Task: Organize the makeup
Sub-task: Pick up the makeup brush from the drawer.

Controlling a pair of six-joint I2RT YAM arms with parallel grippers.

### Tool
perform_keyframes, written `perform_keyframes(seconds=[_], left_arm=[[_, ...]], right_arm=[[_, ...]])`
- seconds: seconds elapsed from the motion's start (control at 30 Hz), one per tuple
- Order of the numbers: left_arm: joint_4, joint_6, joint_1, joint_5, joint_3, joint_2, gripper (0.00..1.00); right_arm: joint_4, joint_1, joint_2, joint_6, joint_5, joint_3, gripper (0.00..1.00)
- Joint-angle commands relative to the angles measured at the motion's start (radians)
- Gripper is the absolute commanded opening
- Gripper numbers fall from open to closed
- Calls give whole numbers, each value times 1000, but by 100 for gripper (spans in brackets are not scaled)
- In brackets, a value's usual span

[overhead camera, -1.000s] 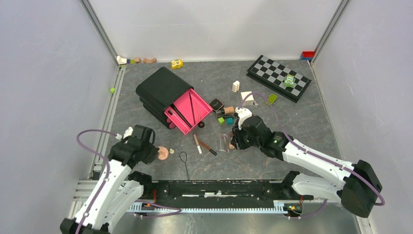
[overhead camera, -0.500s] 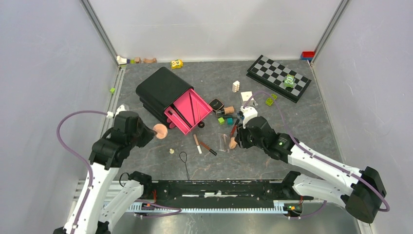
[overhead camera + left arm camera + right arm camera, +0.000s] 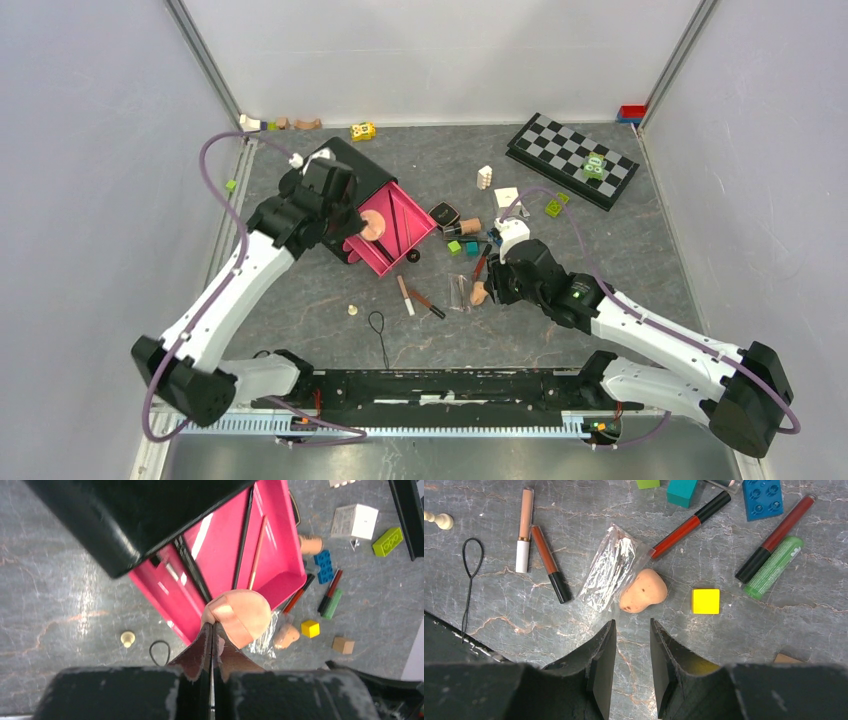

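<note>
The left hand (image 3: 212, 630), jaws pressed together on the edge of a round peach puff (image 3: 240, 615), holds it above the open pink drawer (image 3: 225, 545) of a black organizer box (image 3: 335, 175). A thin black brush (image 3: 243, 540) and a pencil (image 3: 258, 550) lie inside the drawer.

The box stands on a grey, marble-veined worktop (image 3: 620, 250) enclosed by pale, bare walls on three sides, with metal posts at the far corners. A chessboard (image 3: 572, 158) lies near the far right corner, and small toys sit along the back wall.

At centre, the right hand (image 3: 631, 625) hangs with its jaws apart and nothing between them, just above a peach sponge (image 3: 643, 591) resting on the worktop. Beside the sponge lies a crumpled clear wrapper (image 3: 611, 567), with a red tube (image 3: 689, 524), a green tube (image 3: 774, 567) and a yellow block (image 3: 705, 601) scattered nearby. A black hair loop (image 3: 470, 570) lies well to the left.
</note>
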Motion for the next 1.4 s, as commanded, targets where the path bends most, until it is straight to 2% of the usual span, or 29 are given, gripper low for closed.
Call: perform_keyframes(seconds=[0.0,0.27,0.57,0.63,0.77,0.87,1.07,1.2,1.37], left_arm=[[56,97,-5,-85,131,112,2],[63,143,-6,-97,217,305,2],[74,161,-6,-96,225,391,2],[75,163,-6,-99,224,399,5],[73,172,-5,-101,223,409,21],[68,174,-5,-114,222,412,29],[53,179,-6,-125,237,407,30],[14,184,-12,-105,300,383,31],[-89,194,-113,-186,385,352,34]], right_arm=[[6,-1,-13,12,29,6,37],[-5,-1,-20,9,34,6,37],[-8,-1,-14,2,33,8,37],[-8,-1,-14,2,34,8,38],[-8,-1,-11,-2,35,10,37],[-8,-1,-12,-2,34,8,37],[-11,0,-17,-5,39,7,37],[-16,-1,-21,-7,48,5,38],[-13,-1,-12,-5,41,11,38]])
